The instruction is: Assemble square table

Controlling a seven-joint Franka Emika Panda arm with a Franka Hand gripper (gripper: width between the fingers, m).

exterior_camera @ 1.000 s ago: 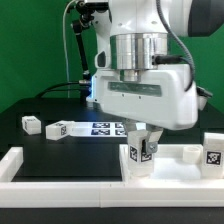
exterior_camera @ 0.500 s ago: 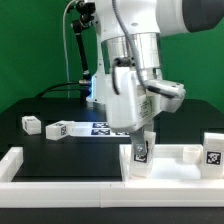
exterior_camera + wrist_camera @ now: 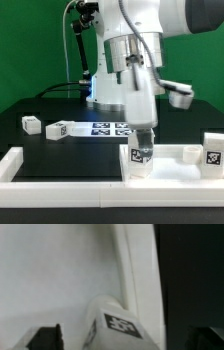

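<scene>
Square table parts, gripper above one leg.
Square panel [image 3: 175, 168] lay beneath the fingers; gripper [image 3: 143, 134] hung with fingers [image 3: 46, 338] spread, clamping nothing; leg [image 3: 139, 157] stood on the panel between and just below them, long axis vertical, aligned with the fingers.

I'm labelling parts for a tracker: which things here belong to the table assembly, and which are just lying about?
Job: square panel; upright leg at its corner; loose leg; second loose leg; leg at the exterior view's right.
Lying about: marker board; border bars.
</scene>
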